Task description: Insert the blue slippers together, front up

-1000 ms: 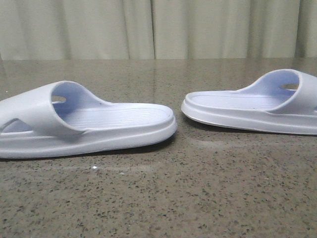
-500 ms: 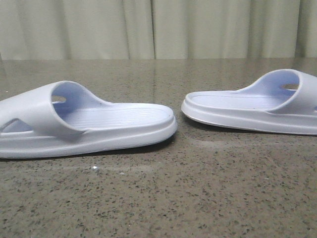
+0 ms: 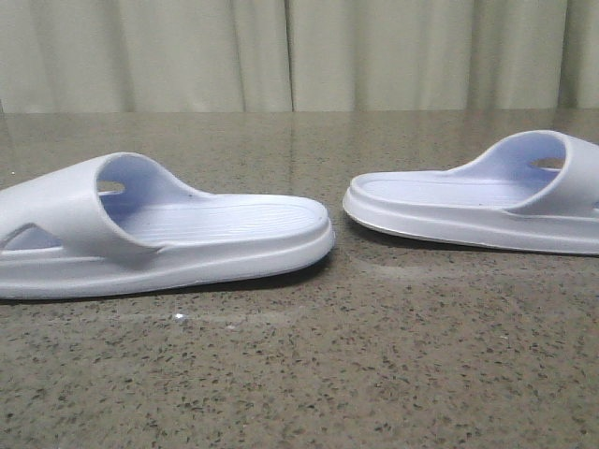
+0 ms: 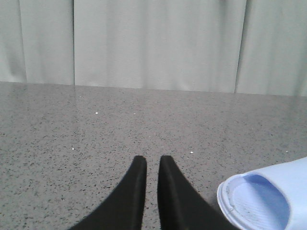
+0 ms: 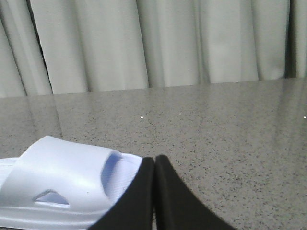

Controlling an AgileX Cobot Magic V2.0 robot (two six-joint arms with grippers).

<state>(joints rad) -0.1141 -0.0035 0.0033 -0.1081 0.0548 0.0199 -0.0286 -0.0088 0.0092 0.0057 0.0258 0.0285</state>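
Flat on the speckled stone table (image 3: 309,374) lie the 2 blue slippers, soles down and apart from each other. From the front view, the left slipper (image 3: 159,238) sits nearer the camera with its wide strap toward the left edge and its open ribbed footbed running to the right; a triangular cut-out shows low on the strap's side. The right slipper (image 3: 477,201) sits a little farther back, mirrored, its strap toward the right edge and its rounded end pointing left. The 2 rounded ends face each other across a bare gap of table, not touching.

Neither gripper appears from the front. At the left wrist, the left gripper (image 4: 152,165) shows 2 black fingers (image 4: 134,191) with a narrow slit between the tips, holding nothing, so they read as almost closed but not fully pressed together. One rounded end of a slipper (image 4: 268,199) lies just beside those fingers, apart from them, on the table.

At the right wrist, the right gripper (image 5: 154,163) has its 2 black fingers (image 5: 175,196) pressed tip to tip, clenched on nothing. The strapped end of a slipper (image 5: 62,189), with its triangular cut-out visible, lies just beside these fingers and partly behind one of them; whether it touches the finger cannot be told.

Behind the table hangs a pale pleated curtain (image 3: 299,51), seen in all 3 views.
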